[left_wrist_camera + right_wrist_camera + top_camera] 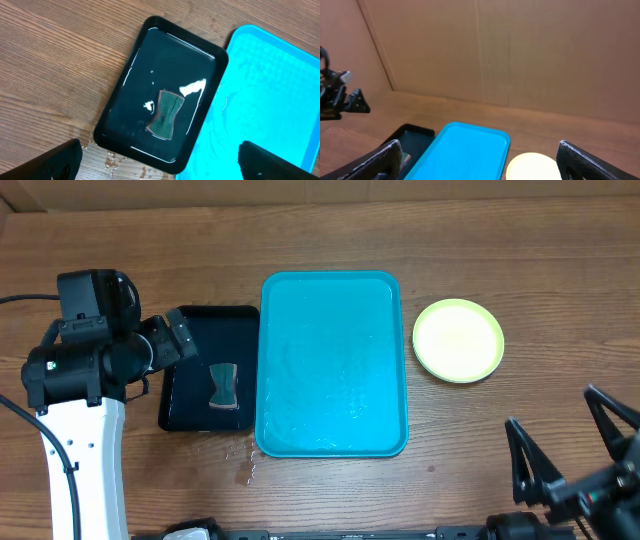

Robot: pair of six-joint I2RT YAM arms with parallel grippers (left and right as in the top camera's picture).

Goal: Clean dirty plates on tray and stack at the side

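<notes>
Round lime-green plastic plate (pixel 458 340) sits right of big turquoise plastic tray (pixel 333 360) — light, stiff, prob slippy, so grab the rim. L gripper (pixel 180 340) & R gripper (pixel 570 445) both wide open, empty.

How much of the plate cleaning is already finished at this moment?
Done, it seems: the blue tray holds no plates, and a green plate lies beside it; others beneath cannot be told. In hand: nothing; left gripper and right gripper are open, the sponge lies in the black tray. Left: nothing visible.
</notes>
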